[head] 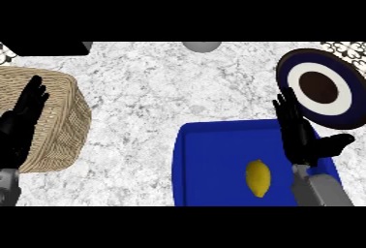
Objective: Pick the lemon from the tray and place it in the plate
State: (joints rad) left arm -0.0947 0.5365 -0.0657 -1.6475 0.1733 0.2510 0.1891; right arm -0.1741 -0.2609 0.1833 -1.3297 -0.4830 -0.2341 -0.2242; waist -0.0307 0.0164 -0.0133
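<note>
A yellow lemon (258,178) lies on the blue tray (214,155) at the lower middle right. The plate (321,87), ringed dark brown, navy and white with a brown centre, sits at the upper right, beyond the tray. My right hand (298,137) hovers over the tray's right side, open, fingers straight and pointing away, thumb out to the right. It is just right of the lemon and not touching it. My left hand (20,123) rests open at the left edge, fingers up, in front of the basket.
A woven wicker basket (61,121) stands at the left. A dark object (50,48) lies at the back left, and a grey round thing (202,46) shows at the back middle. Speckled counter (164,92) spreads between basket and tray.
</note>
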